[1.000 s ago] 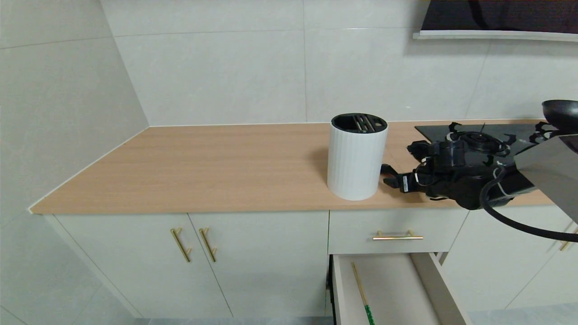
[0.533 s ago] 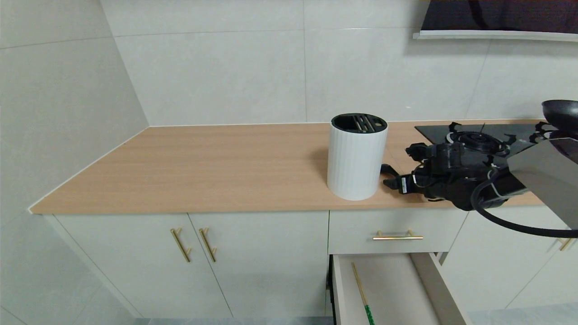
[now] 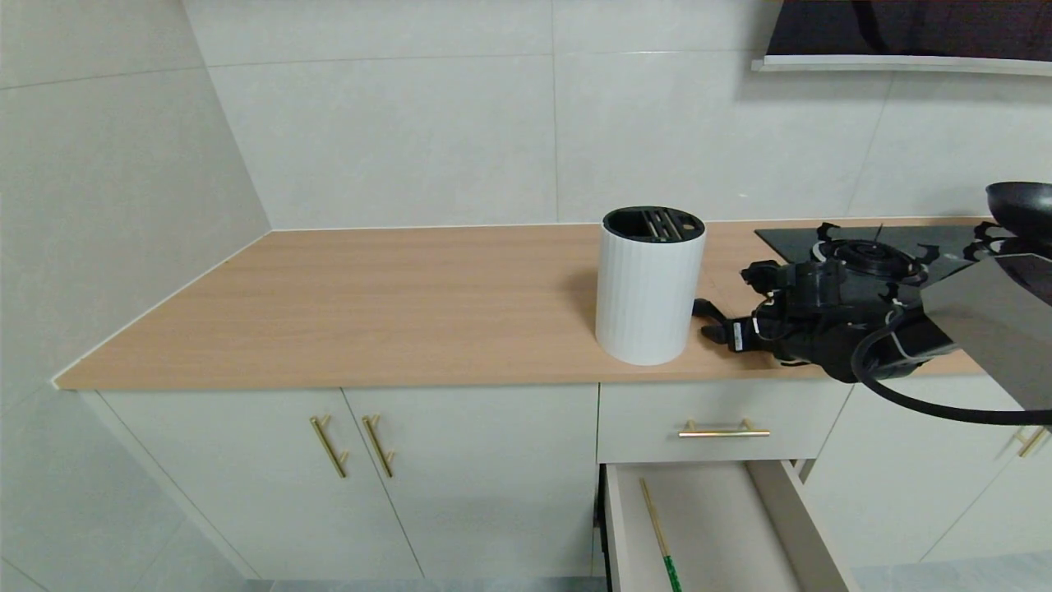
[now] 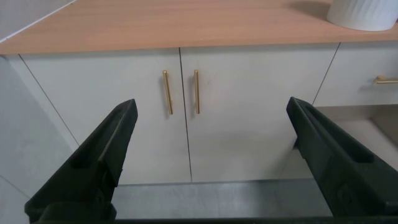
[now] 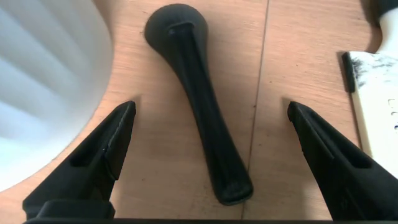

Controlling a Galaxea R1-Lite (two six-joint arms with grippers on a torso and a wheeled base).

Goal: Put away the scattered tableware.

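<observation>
Utensil [image 5: 198,118] with a black handle lies flat on the wooden counter [image 3: 394,296], just beside the white ribbed holder [image 3: 649,284]. I have the right gripper [image 3: 705,319] low over it with its jaws apart, 1 finger on each side of the handle and neither touching it. A pale flat piece [image 5: 373,106] lies near the handle; I cannot tell what it is. My left gripper [image 4: 210,107] is also spread wide and holds nothing, facing the 2 cabinet doors [image 4: 249,112] under the counter. Below the counter edge, the open drawer [image 3: 723,518] holds 1 chopstick [image 3: 660,534] with a green end. The stove [image 3: 863,247] sits behind the right gripper.
</observation>
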